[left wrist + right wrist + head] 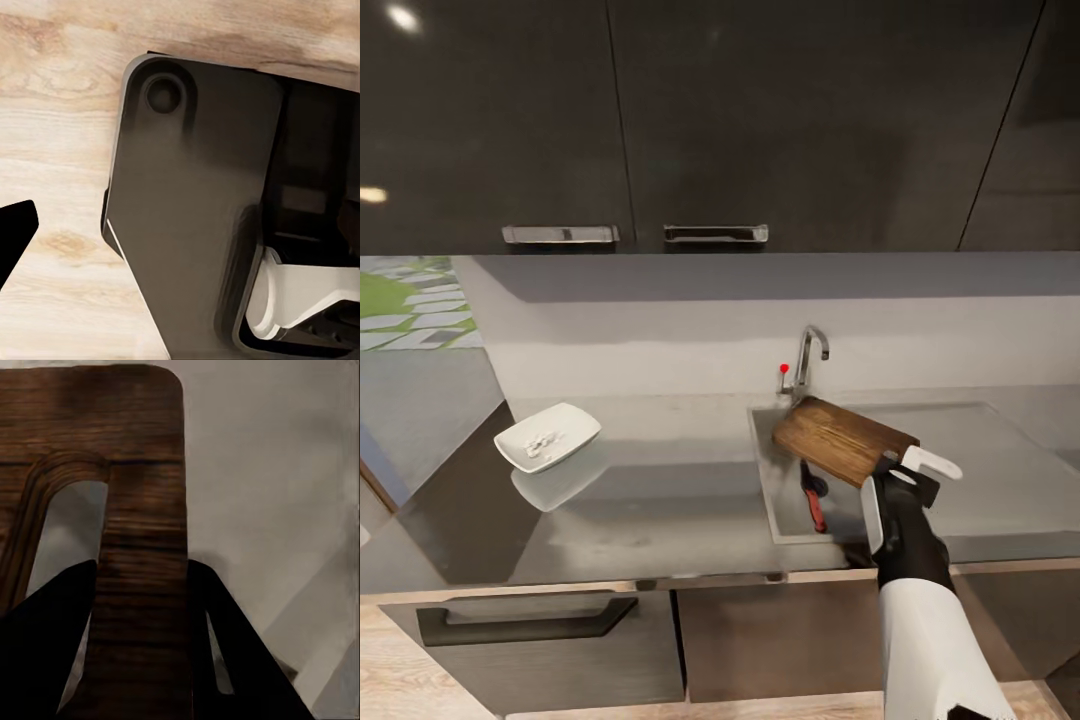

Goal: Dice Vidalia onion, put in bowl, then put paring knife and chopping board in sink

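My right gripper [903,472] is shut on the handle end of the dark wooden chopping board [840,438] and holds it tilted over the sink [762,470]. In the right wrist view its two black fingers [52,645] clamp the strip of the chopping board [142,510] beside the oval slot. The red-handled paring knife [815,505] lies in the basin, partly under the board. On the countertop [660,500] to the left stands the white bowl [575,425], holding small white diced onion pieces [541,441]. One black fingertip [16,225] of my left gripper hangs over the wooden floor beside the robot's dark base [187,210].
A curved chrome tap [807,360] with a red-tipped lever rises behind the sink. The drainboard wing [1000,470] stretches to the right. Dark wall cupboards [710,120] hang overhead. Dark drawers [530,640] run below the counter's front edge.
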